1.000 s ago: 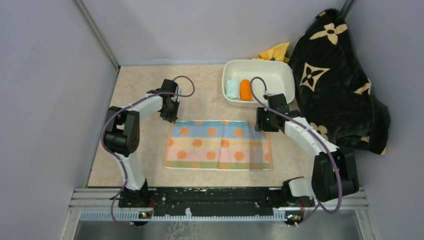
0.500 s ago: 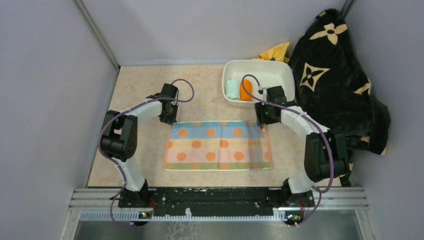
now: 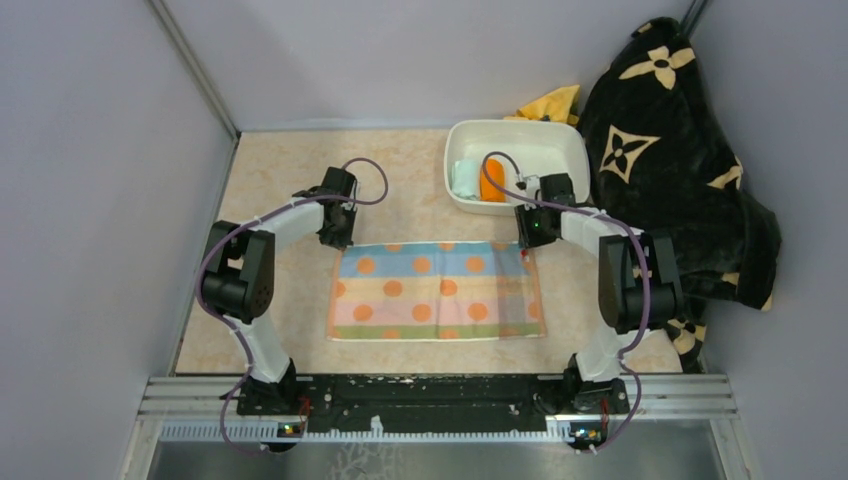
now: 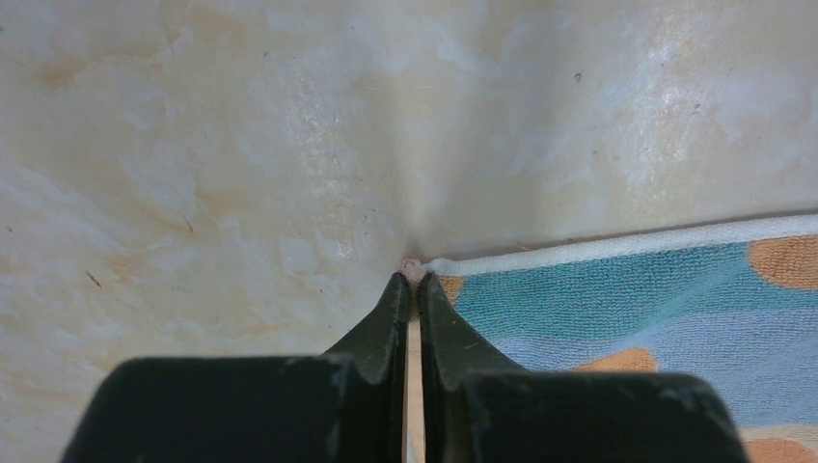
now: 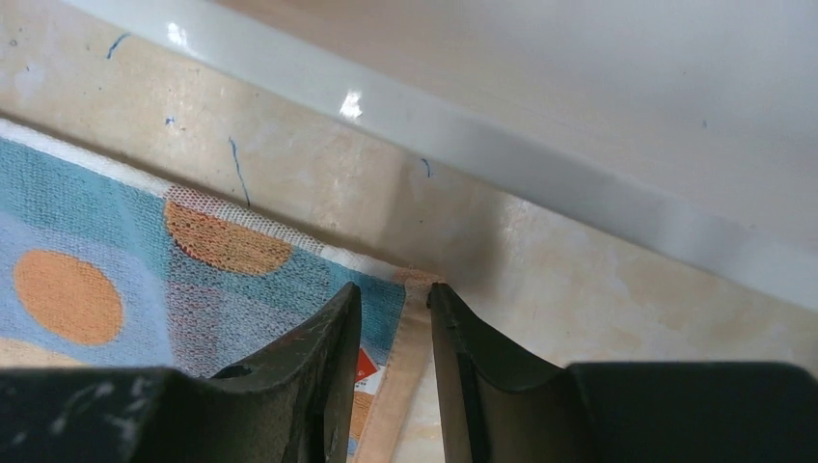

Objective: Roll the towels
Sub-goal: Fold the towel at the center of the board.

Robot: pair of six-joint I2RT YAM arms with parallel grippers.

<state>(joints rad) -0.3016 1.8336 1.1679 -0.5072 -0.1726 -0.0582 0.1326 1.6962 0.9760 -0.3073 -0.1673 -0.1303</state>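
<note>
**Clerk:** Item one, the jaws?

**Checker:** Left gripper (image 4: 411,282): jaws pinched almost together on the far left corner of the striped pastel terry towel with orange polka dots (image 3: 435,290). Right gripper (image 5: 394,291): jaws partly open, astride the far right corner, with nothing held.

**Clerk:** The towel's place and lie?

**Checker:** Flat on the beige marbled worktop (image 3: 280,190), between your two arms, just on the near side of the white plastic tub (image 3: 560,145). Long axis runs left to right; one long hem faces the tub.

**Clerk:** Hazards?

**Checker:** On the left you hold only the corner's tip, so it may slip. If your right jaws shut off-centre, they may catch only the hem. A one-sided lift would skew the roll. The tub's rim is close to your right arm.
</note>
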